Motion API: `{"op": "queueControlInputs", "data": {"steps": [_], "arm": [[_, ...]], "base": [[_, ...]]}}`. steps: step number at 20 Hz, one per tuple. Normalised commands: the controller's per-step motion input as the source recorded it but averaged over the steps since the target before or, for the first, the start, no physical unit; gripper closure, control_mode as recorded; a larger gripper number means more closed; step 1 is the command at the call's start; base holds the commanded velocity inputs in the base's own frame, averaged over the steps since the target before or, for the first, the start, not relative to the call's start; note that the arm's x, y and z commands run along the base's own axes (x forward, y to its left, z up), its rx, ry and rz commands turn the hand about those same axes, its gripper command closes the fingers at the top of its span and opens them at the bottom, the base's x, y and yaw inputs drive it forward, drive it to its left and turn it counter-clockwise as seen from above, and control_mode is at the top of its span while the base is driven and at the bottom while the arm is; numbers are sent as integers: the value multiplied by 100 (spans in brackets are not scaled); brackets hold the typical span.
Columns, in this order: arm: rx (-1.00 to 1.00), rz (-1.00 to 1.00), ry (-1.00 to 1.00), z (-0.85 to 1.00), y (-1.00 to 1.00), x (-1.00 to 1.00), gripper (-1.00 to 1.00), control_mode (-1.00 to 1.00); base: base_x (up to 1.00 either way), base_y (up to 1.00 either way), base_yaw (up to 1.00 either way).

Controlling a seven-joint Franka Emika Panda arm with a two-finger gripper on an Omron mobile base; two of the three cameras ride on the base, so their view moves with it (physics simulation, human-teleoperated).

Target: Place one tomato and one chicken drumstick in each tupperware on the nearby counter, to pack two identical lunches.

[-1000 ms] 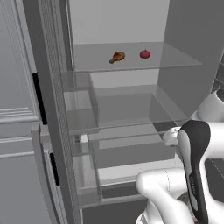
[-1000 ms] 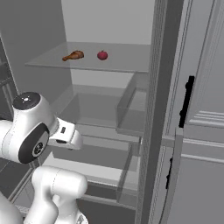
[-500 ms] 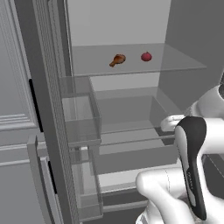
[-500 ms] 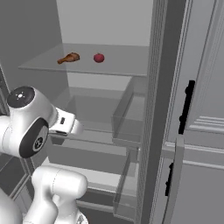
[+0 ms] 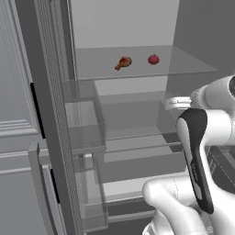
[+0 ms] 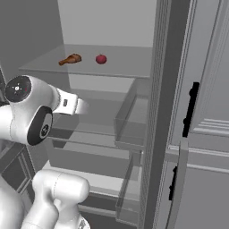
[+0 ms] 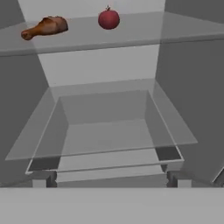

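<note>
From the left base view, the fridge stands open with a glass shelf [image 5: 183,66] high up, and on it lie a chicken drumstick [image 5: 123,63] and, just to its right, a tomato [image 5: 153,59], near each other but apart. Below the shelf sit clear drawers [image 5: 133,119], and a door bin [image 5: 82,124] hangs on the left side. The white arm [image 5: 202,151] rises at the lower right, its dark-trimmed link upright in front of the drawers (the hand end reaches in toward the fridge's middle level).

From the right base view, the same shelf [image 6: 125,58] carries the drumstick [image 6: 70,59] on the left and the tomato [image 6: 101,59] beside it. The arm [image 6: 31,114] bends at the left, with its wrist pointing into the fridge under the shelf. The fridge door [image 6: 197,116] stands at the right, with a clear bin [image 6: 132,120] on its inner side.

From the hand view, the claw [image 7: 109,178] is spread wide with nothing between its two fingertips [image 7: 43,178], which show at the bottom edge to either side. Straight ahead is a clear drawer [image 7: 105,131], and above it the shelf [image 7: 183,33] with the drumstick [image 7: 45,27] at upper left and the tomato [image 7: 108,19] to its right, both well away from the claw.
</note>
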Motion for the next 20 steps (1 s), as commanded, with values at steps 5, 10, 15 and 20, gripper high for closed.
{"op": "queueControlInputs", "data": {"steps": [5,10,15,20], "arm": [[0,-1,-8,73,-5,56,-100,-100],[2,0,-2,52,-18,59,-100,-100],[5,-1,10,4,-8,74,-100,-100],[0,-1,3,0,0,82,-100,-100]], "base": [[0,0,0],[0,0,0],[0,0,0],[0,0,0]]}}
